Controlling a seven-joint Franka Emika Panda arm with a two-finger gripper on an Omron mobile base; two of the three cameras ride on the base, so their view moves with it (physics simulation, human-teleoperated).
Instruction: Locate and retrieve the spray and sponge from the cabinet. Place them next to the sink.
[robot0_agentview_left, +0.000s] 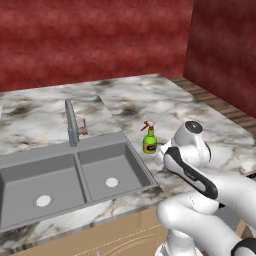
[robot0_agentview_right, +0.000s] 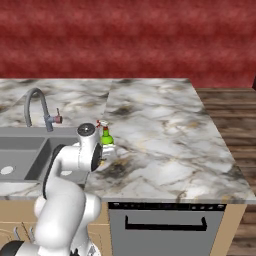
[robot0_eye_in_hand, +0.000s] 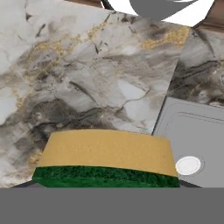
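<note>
Sponge (robot0_eye_in_hand: 106, 158) fills the bottom of the hand view, yellow side up, clamped in the claw above the marble desk (robot0_eye_in_hand: 78, 78). Spray (robot0_agentview_left: 149, 138) stands upright on the desk just beside the right edge of the grey sink (robot0_agentview_left: 75, 180). Behind them rise dark red walls (robot0_agentview_left: 95, 40)
</note>
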